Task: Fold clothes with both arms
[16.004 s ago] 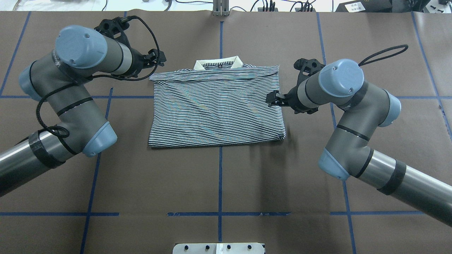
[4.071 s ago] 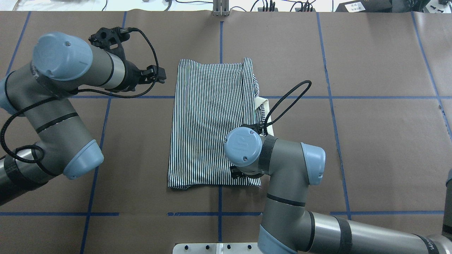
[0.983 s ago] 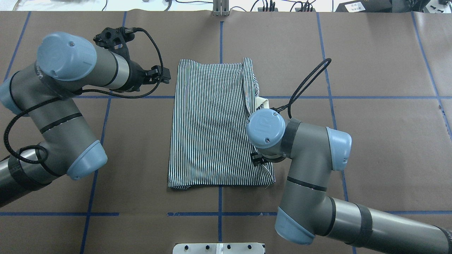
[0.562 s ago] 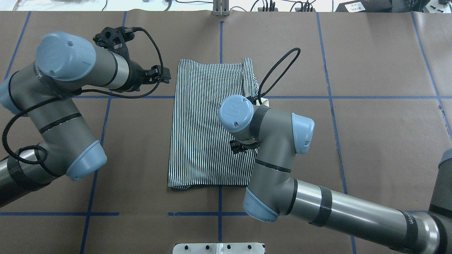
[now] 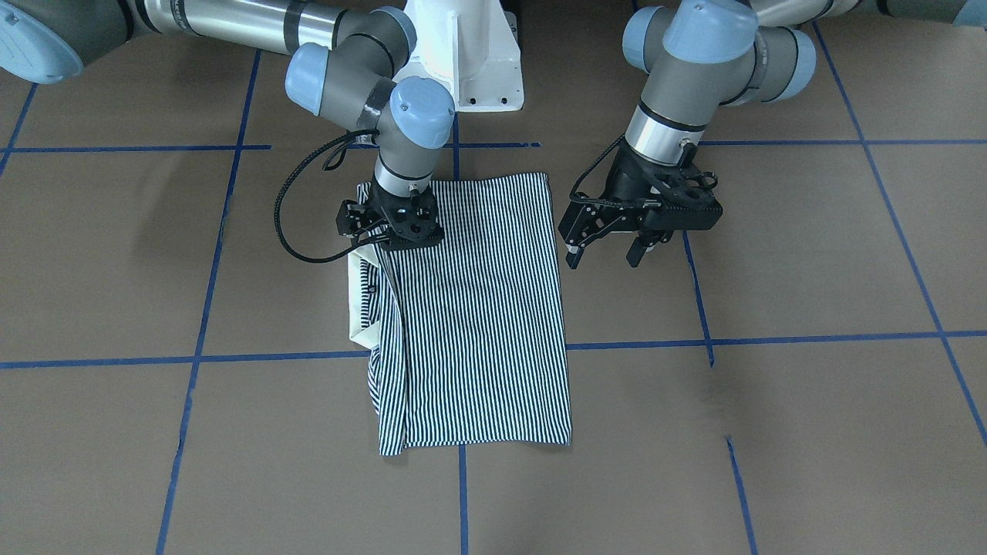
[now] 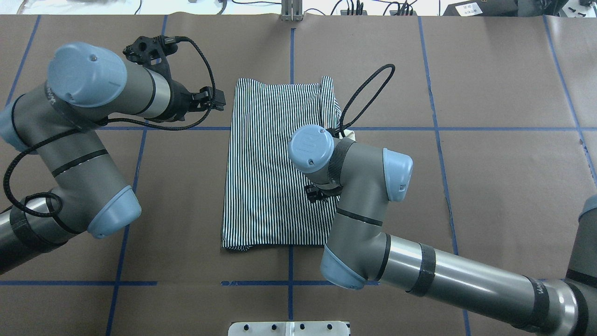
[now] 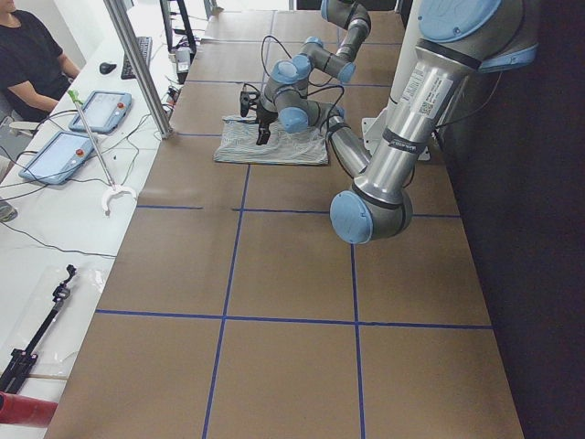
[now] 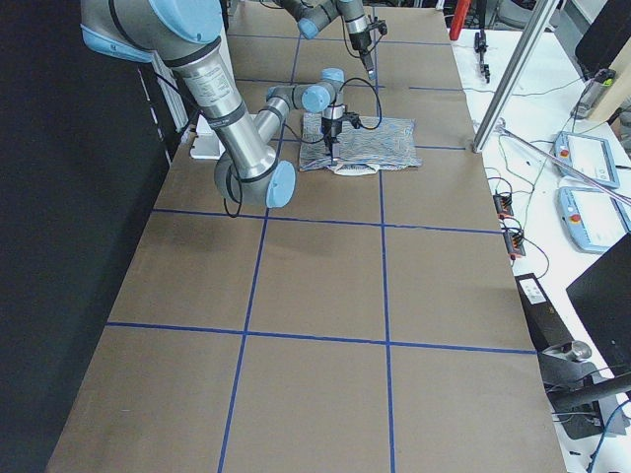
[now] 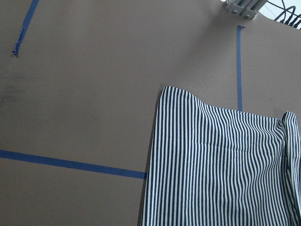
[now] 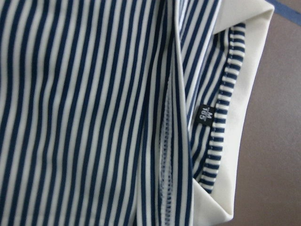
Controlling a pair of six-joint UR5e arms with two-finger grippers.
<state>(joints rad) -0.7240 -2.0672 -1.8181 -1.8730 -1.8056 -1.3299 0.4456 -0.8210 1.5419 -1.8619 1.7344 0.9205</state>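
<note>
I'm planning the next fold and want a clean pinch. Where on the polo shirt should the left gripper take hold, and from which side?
Likely the polo shirt's far left corner, coming in low from its left edge. The shirt lies flat as a long rectangle, that corner is uncovered, and the open left gripper hangs close beside it.

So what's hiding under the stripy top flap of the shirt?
A cream collar pokes out sideways from under the striped top layer of the shirt, with a tiny black label beside it. The rest of the collar is covered, so it can't be seen.
</note>
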